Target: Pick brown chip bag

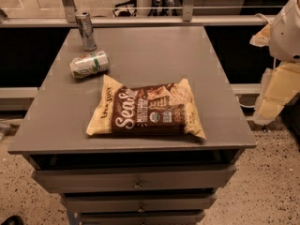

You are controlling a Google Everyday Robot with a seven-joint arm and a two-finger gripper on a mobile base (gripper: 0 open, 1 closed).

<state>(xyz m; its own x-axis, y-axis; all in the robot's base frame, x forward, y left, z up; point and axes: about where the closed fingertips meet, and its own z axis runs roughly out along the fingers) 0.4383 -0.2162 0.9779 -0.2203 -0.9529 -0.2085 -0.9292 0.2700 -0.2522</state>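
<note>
The brown chip bag (147,109) lies flat on the grey table (56,125), near its front edge and about midway across. It has a dark brown centre with white "Sea Salt" lettering and cream-yellow ends. My gripper (268,108) hangs at the right edge of the view, beside the table's right side and apart from the bag. Above it is the white arm housing (288,29). Nothing is in the gripper.
A silver-green drink can (89,64) lies on its side left of and behind the bag. Another can (86,30) stands upright near the back left corner. Drawers (136,178) sit below the tabletop. A rail and glass (140,20) run behind the table.
</note>
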